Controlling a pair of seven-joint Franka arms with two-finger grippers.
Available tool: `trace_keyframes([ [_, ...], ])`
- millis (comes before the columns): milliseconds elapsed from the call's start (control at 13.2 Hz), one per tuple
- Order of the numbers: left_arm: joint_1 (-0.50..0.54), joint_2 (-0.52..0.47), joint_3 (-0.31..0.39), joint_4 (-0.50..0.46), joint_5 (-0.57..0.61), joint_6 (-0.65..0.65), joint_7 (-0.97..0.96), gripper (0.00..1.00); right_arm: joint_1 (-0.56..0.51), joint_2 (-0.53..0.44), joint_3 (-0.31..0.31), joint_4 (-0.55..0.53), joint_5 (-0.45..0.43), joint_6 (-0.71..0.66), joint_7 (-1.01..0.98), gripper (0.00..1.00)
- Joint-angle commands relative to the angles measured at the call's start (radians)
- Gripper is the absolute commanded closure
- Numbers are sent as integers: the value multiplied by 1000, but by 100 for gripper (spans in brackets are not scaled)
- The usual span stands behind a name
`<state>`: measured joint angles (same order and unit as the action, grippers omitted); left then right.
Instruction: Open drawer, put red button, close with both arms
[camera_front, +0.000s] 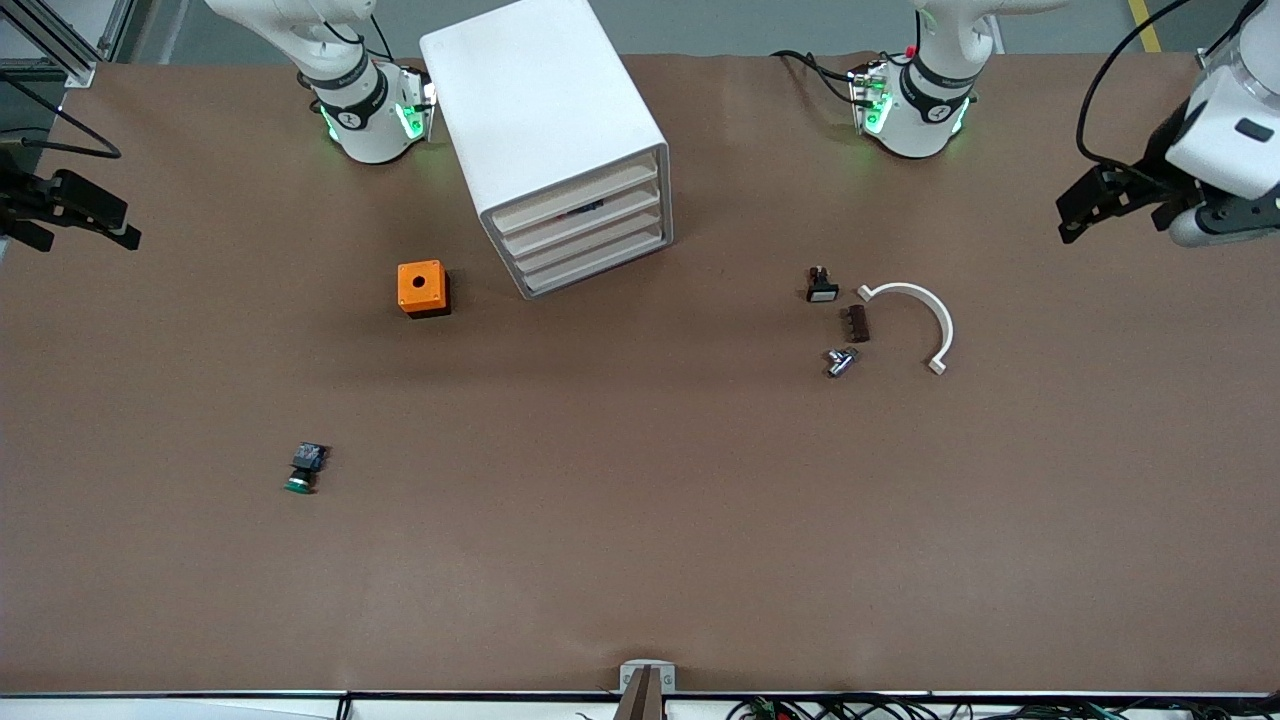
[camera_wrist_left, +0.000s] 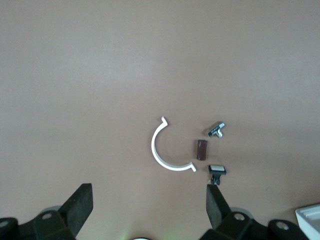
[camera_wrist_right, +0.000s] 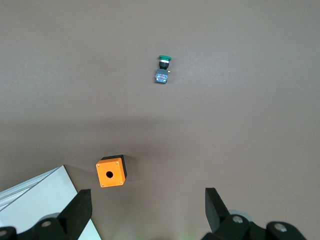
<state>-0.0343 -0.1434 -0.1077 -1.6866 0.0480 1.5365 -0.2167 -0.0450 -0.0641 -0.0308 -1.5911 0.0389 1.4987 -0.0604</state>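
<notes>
The white cabinet (camera_front: 530, 100) stands near the arms' bases, its three beige drawer fronts facing the front camera. The top drawer (camera_front: 572, 193) sits pushed in, level with the lower ones. A small dark shape (camera_front: 586, 208) shows in the slit just under its front; I cannot tell what it is. The red button is not in view on the table. My left gripper (camera_front: 1105, 210) hangs open and empty in the air at the left arm's end of the table (camera_wrist_left: 150, 205). My right gripper (camera_front: 75, 225) hangs open and empty at the right arm's end (camera_wrist_right: 147, 207).
An orange box (camera_front: 422, 288) with a hole stands beside the cabinet. A green-capped button (camera_front: 303, 468) lies nearer the front camera. Toward the left arm's end lie a white arc (camera_front: 925, 320), a brown block (camera_front: 855, 323), a metal piece (camera_front: 838, 361) and a white-capped switch (camera_front: 821, 286).
</notes>
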Motion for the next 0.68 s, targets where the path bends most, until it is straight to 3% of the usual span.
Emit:
trace_keyframes([
  [0, -44, -56, 82, -51, -49, -21, 74, 0, -12, -22, 9, -12, 3, 1, -30, 0],
  [605, -44, -30, 59, -9, -33, -24, 68, 0, -12, -26, 6, -13, 1, 3, -33, 0],
])
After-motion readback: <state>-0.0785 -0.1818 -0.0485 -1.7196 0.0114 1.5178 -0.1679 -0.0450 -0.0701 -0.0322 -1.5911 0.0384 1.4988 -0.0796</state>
